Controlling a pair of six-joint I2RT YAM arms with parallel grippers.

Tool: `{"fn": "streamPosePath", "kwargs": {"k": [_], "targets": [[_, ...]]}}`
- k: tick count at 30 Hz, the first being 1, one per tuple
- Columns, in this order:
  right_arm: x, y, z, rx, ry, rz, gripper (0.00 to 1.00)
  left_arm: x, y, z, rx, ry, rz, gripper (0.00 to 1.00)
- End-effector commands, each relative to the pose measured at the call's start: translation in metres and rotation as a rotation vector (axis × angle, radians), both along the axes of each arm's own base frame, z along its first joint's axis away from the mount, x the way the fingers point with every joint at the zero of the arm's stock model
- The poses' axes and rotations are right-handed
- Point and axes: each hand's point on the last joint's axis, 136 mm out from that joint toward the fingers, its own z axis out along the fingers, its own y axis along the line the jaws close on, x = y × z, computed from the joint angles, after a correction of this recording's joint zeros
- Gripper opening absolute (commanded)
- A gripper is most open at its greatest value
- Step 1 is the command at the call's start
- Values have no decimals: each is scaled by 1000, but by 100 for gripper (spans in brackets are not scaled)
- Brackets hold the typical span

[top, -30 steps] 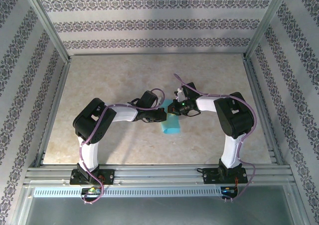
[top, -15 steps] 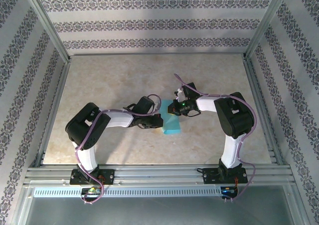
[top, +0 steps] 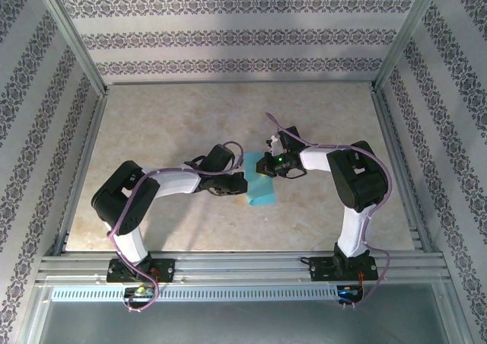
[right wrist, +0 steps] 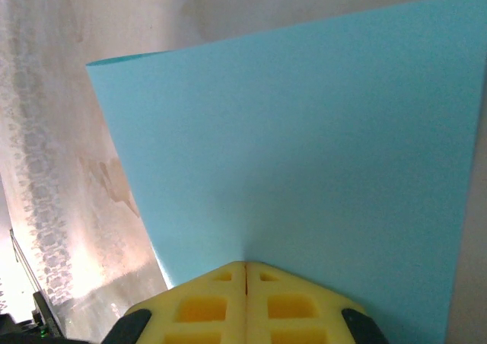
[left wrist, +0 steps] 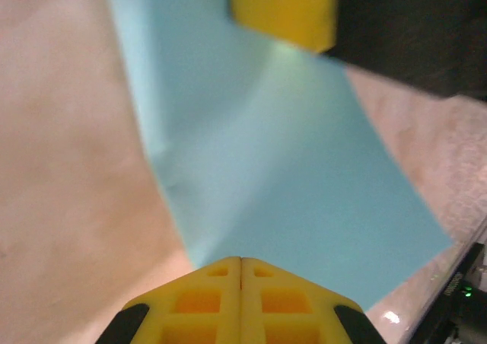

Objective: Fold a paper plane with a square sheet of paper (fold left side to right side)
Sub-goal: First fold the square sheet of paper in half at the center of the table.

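The square sheet of paper (top: 262, 195) is turquoise-blue and lies bent at mid-table as a tall narrow rectangle. My left gripper (top: 240, 184) is shut, its yellow tips down at the sheet's left edge. In the left wrist view its closed tips (left wrist: 241, 262) meet the sheet (left wrist: 281, 176), with nothing between the jaws. My right gripper (top: 261, 167) is shut too, pressing on the sheet's far end. The right wrist view has its tips (right wrist: 245, 265) resting on the blue surface (right wrist: 304, 123). A yellow fingertip (left wrist: 285, 9) of the right gripper touches the sheet's far part. The paper plane is out of view.
The beige marbled tabletop (top: 175, 123) is fenced by aluminium rails (top: 228, 262) and patterned walls. Both arms bend inward, their grippers almost meeting over the sheet. Purple cables loop above each forearm.
The left arm has stretched lower, its elbow swinging left and toward the near edge. Its gripper slid a little nearer along the sheet's left edge. The right arm stayed put.
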Motion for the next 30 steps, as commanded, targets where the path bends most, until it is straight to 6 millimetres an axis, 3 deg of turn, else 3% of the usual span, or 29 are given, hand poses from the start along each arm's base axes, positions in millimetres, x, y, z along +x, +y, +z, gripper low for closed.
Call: {"fn": "streamPosePath", "kwargs": {"k": [1, 8, 12, 24, 30], "targets": [[-16, -18, -30, -103, 64, -17, 0, 8, -10, 17, -34, -29, -16, 0], [-17, -17, -31, -102, 66, -14, 0, 13, -31, 0, -53, -1, -56, 0], [-18, -16, -31, -97, 70, -10, 0, 5, -35, -10, -48, 31, -77, 0], [-23, -19, -34, -116, 78, -9, 0, -45, -8, -41, 50, 149, -110, 0], [-24, -19, -35, -119, 81, -8, 0, -61, 3, -42, 64, 174, -114, 0]]}}
